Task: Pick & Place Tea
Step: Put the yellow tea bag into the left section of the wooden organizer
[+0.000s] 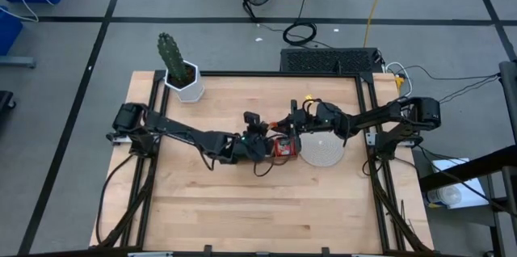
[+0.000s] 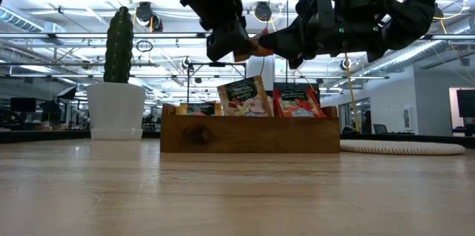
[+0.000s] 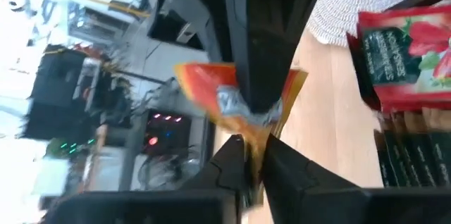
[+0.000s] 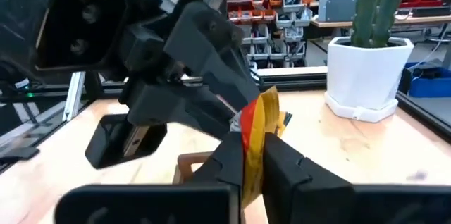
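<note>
One orange tea sachet (image 4: 255,118) hangs in the air above the brown wooden tray (image 2: 250,136), and both grippers are shut on it. My left gripper (image 3: 255,155) comes at it from the table's left, my right gripper (image 4: 252,155) from the right; they meet over the tray (image 1: 283,149). In the tray stand more tea sachets on their lower edges: a tan one (image 2: 245,96), a red one (image 2: 297,102) and a dark one (image 2: 197,108). The round whitish disc (image 1: 321,152) lies flat just right of the tray. My left gripper pinches one edge of the orange sachet (image 3: 262,134) between its two fingers, slanting a little downward from the table's left. The sachet stands on edge, lifted clear of the tray. My right gripper pinches the sachet's opposite edge (image 4: 252,134) between its two fingers, level, from the table's right. Its fingers (image 3: 259,55) reach across the sachet's face, and the sachet stays clear of the tray.
A cactus (image 1: 171,53) in a white pot (image 1: 186,86) stands at the table's far left corner. Bare wood (image 1: 266,208) spreads over the near half of the table. Black frame rails (image 1: 376,168) run along the table's sides.
</note>
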You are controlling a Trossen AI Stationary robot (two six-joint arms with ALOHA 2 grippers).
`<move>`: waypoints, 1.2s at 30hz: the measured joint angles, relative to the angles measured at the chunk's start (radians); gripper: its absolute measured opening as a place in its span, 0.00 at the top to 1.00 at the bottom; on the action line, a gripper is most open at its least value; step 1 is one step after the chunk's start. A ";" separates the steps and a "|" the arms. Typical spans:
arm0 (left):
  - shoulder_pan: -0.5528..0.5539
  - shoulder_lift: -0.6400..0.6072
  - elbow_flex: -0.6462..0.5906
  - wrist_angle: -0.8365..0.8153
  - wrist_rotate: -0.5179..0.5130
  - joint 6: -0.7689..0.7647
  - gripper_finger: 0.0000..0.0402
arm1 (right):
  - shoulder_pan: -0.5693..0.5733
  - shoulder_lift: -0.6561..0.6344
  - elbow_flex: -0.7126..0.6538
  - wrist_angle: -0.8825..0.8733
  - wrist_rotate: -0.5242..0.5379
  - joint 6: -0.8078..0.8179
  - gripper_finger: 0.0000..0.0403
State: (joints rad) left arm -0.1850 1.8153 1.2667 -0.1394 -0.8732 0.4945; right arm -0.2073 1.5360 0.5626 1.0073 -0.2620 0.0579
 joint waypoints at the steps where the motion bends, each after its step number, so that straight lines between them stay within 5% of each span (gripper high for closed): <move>1: -0.010 0.000 0.000 -0.010 -0.029 -0.012 0.87 | 0.000 0.000 0.000 -0.006 0.000 -0.003 0.96; 8: -0.093 -0.065 0.001 -0.128 -0.438 -0.161 0.74 | -0.001 -0.019 -0.028 -0.034 0.091 -0.063 0.97; 10: -0.102 -0.106 0.001 -0.214 -0.446 -0.299 0.70 | -0.001 -0.043 -0.039 -0.027 0.106 -0.073 0.97; 15: -0.040 -0.231 -0.006 -0.359 -0.012 -0.665 0.60 | 0.025 -0.100 -0.063 -0.003 0.052 -0.151 0.97; 23: 0.116 -0.240 -0.125 0.109 0.685 -0.580 0.41 | 0.112 -0.127 -0.068 0.028 -0.005 -0.306 0.97; 30: 0.149 -0.224 -0.130 0.079 0.722 -0.567 0.29 | 0.124 -0.127 -0.068 0.007 0.001 -0.311 0.97; 36: 0.150 -0.230 -0.129 0.042 0.718 -0.529 0.31 | 0.124 -0.127 -0.068 -0.004 0.002 -0.317 0.97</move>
State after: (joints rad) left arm -0.0349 1.5848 1.1374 -0.0979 -0.1547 -0.0345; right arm -0.0830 1.4090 0.4946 1.0028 -0.2604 -0.2591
